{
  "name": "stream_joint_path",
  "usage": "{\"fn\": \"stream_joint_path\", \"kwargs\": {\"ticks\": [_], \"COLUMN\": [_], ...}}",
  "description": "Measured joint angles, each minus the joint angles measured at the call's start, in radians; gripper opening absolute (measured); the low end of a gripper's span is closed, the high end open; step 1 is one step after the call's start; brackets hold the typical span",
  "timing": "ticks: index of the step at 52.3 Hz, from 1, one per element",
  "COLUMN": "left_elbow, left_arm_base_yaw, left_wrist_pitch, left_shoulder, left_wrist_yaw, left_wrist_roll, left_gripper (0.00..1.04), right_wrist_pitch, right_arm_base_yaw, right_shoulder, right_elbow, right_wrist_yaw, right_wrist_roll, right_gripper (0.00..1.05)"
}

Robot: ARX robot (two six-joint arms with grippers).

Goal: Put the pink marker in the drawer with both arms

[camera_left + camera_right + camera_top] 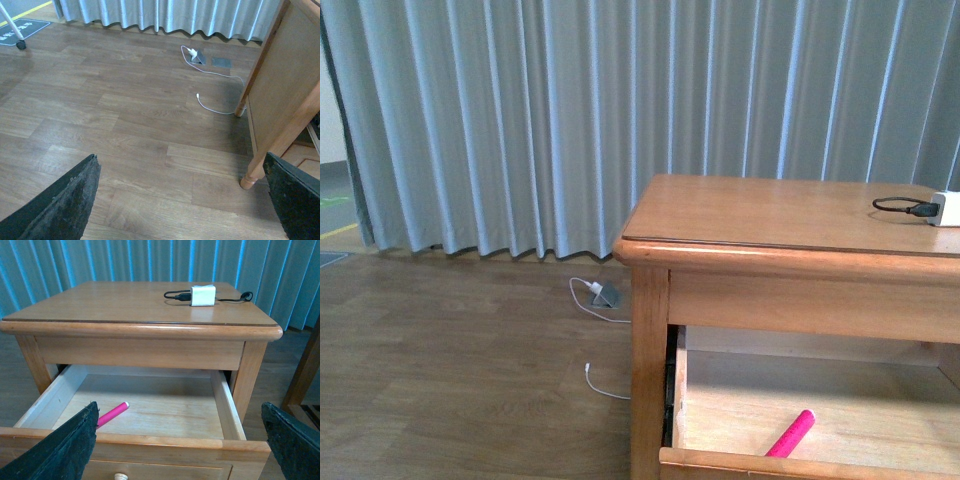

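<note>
Left gripper [181, 159]: jaws spread wide and nothing between them. Both black fingers [65, 205] show at the frame edges and touch nothing. It hangs over bare wood-look floor [125, 130], next to the dresser's leg [248, 179].

Right gripper [179, 407]: also wide open and empty, with fingers [62, 452] clear of everything. It faces the open drawer [227, 410] from the front, not touching the drawer or the marker.

The pink marker [112, 414] lies flat on the drawer's pale wood bottom, set diagonally and close to the front board. Its paler tip points toward the back. In the front view the marker [790, 433] shows just behind the drawer front [800, 466], with its lower end hidden by that board. It is free, with no gripper on it.

The drawer is pulled well out from under the dresser top [770, 215]. A round knob [120, 476] is just visible at the bottom edge of the right wrist view.

On the dresser top sits a white charger block [202, 295] with a black cable [175, 295] plugged in, nearer the front edge.

On the floor a white cable [215, 107] runs from a small floor outlet [197, 56] toward the dresser leg. Grey pleated curtains [520, 120] hang behind.
</note>
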Motion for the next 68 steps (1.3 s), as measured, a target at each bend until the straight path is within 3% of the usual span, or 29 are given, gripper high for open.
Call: {"fn": "stream_joint_path", "kwargs": {"ticks": [10,12,15,37,47,66,68], "left_elbow": [-0.007,-0.048,-0.078,-0.142,-0.167,-0.167,-0.167], "left_arm_base_yaw": [0.011,0.05,0.072,0.081,0.082,0.082,0.082], "left_wrist_pitch": [0.016,0.116,0.177,0.162,0.01,0.008,0.008], "left_shoulder": [-0.008,-0.03,-0.052,-0.158,-0.323,-0.356,-0.356], "left_wrist_yaw": [0.025,0.136,0.196,0.214,0.217,0.217,0.217], "left_wrist_roll": [-0.005,0.018,0.033,0.058,0.062,0.062,0.062], "left_gripper": [0.97,0.88,0.79,0.05,0.04,0.04,0.11], "right_wrist_pitch": [0.0,0.0,0.0,0.0,0.0,0.0,-0.049], "right_arm_base_yaw": [0.0,0.0,0.0,0.0,0.0,0.0,0.003], "right_shoulder": [0.0,0.0,0.0,0.0,0.0,0.0,0.011], "right_elbow": [0.0,0.0,0.0,0.0,0.0,0.0,0.014], "right_wrist_yaw": [0.0,0.0,0.0,0.0,0.001,0.0,-0.005], "right_wrist_roll": [0.0,0.0,0.0,0.0,0.0,0.0,-0.003], "right_gripper": [0.96,0.96,0.96,0.96,0.96,0.96,0.96]}}
